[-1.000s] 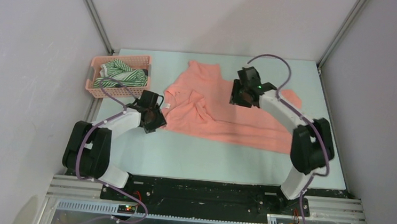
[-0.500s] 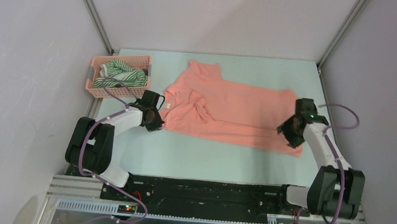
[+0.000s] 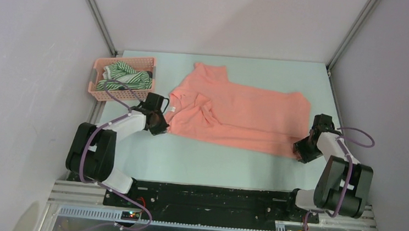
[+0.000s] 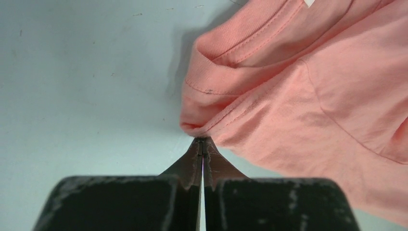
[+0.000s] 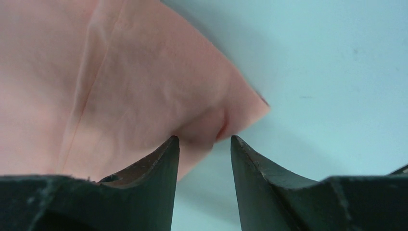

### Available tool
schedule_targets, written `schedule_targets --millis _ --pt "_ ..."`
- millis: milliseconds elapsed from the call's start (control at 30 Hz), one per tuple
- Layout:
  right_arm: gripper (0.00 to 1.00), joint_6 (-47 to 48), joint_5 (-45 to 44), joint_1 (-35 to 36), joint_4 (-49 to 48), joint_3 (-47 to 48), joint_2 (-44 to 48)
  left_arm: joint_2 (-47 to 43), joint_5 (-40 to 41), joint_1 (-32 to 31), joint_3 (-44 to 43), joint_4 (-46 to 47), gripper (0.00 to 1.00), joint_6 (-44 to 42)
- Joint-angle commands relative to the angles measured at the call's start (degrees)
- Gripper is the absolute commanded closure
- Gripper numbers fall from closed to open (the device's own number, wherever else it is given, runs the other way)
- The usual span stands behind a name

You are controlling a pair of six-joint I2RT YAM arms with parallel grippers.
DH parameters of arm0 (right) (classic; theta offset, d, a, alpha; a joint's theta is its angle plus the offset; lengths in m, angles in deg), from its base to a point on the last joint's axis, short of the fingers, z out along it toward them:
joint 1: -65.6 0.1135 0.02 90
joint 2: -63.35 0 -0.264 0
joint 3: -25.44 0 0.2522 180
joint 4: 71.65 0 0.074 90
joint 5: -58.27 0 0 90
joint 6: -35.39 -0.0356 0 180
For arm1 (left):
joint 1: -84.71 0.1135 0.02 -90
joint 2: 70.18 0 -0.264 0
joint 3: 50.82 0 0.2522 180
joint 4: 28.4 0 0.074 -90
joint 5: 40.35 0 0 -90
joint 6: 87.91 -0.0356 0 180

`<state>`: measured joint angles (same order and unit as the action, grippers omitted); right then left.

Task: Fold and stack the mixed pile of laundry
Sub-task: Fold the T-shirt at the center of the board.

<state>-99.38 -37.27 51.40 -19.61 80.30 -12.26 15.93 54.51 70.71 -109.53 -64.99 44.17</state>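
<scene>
Overhead view: we find the salmon-pink shirt lying spread over the middle of the pale blue worktop. Its collar is toward frame left, its hem toward frame right, and one sleeve points to the upper edge. The cloth is rumpled just right of the collar.

Left pincer is low at the shirt's left edge, below the collar. In the left wrist view this pincer is pressed together, its tips touching the folded seam where the cloth ends. We cannot tell whether any fabric is caught between them.

Right pincer sits at the shirt's lower right corner. In the right wrist view it is spread, and a small pucker of the shirt corner rises between the two dark fingers. The left finger rests on the cloth and the right finger on bare worktop just beside it.

Upper left of the overhead frame: a pink lattice basket holds the green-and-white striped garment. A dark cloth shows at its right end, too small for us to make out further.
</scene>
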Motion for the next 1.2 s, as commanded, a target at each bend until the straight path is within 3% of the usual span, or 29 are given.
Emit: schedule_targets --millis 0,33,67,133,167,533,867,933,1033,1167 --pt "0.58 0.5 -0.1 -0.5 -4.7 -0.1 -5.7 -2.8 1.1 0.3 0.5 0.7 1.0 0.1" --pt "0.64 1.2 -0.1 -0.5 -5.2 0.0 -7.2 -3.1 1.2 0.3 0.7 0.6 1.0 0.1" --pt "0.78 1.6 -0.1 -0.6 -5.4 0.0 -7.9 -3.3 1.2 0.4 0.9 0.7 1.0 0.3" --pt "0.97 2.6 -0.9 -0.8 -5.1 0.4 -9.3 -3.8 1.3 0.4 1.2 0.6 1.0 0.7" --pt "1.0 3.4 -1.4 -0.9 -4.5 0.8 -9.9 -4.3 1.4 0.3 1.7 0.6 1.0 0.8" --pt "1.0 9.8 -7.6 -1.5 5.2 4.7 -5.0 -12.5 0.8 0.2 6.9 -1.0 1.0 3.3" --pt "1.0 4.8 -5.2 -2.0 13.1 4.3 1.4 -24.9 0.2 -0.8 13.7 -3.2 1.0 5.6" --pt "1.0 5.2 -5.2 -2.0 12.5 4.3 1.6 -26.7 -0.9 -1.2 14.3 -0.3 0.92 5.0" --pt "1.0 5.2 -5.0 -2.0 11.6 4.3 1.1 -26.6 0.1 -1.2 14.1 2.9 0.63 4.5" --pt "1.0 5.4 -5.2 -1.9 11.1 4.1 0.9 -23.6 0.2 -1.1 13.3 6.0 0.44 4.0"
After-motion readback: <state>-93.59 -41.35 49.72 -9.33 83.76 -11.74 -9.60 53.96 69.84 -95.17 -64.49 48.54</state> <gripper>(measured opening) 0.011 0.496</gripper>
